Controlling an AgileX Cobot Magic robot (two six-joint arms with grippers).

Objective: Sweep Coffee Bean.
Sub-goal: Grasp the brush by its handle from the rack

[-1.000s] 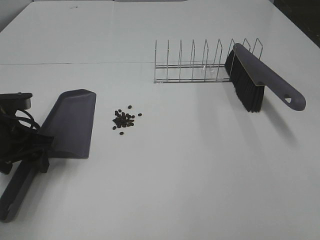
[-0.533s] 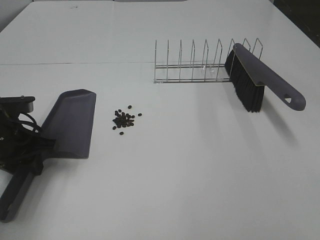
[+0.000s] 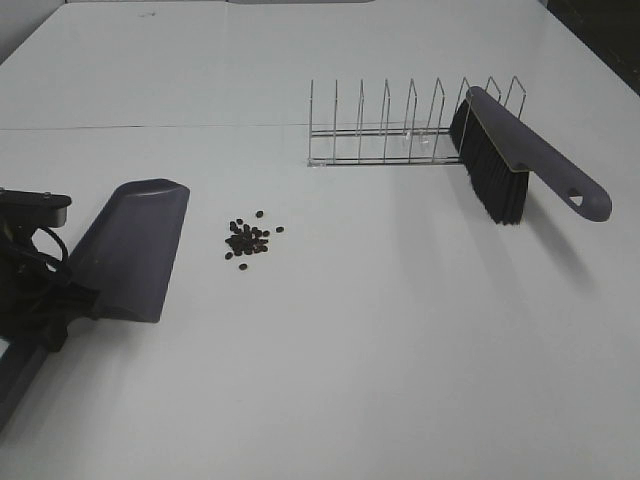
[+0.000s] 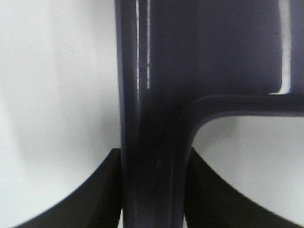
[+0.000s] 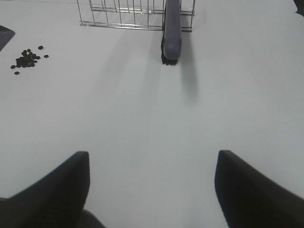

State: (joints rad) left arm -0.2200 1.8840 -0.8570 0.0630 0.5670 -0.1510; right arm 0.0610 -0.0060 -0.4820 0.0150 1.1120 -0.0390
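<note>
A small pile of dark coffee beans lies on the white table, also seen in the right wrist view. The grey dustpan lies left of the beans, its mouth toward the beans. My left gripper is shut on the dustpan's handle, its fingers pressed against both sides. The grey brush with black bristles leans in the wire rack; it also shows in the right wrist view. My right gripper is open and empty, out of the exterior view.
The wire rack stands at the back, right of centre. The left arm's black cables lie at the left table edge. A seam runs across the table behind the dustpan.
My left gripper has swung the dustpan's near end slightly to the left, its far end staying almost in place. The beans, brush and rack have not moved.
</note>
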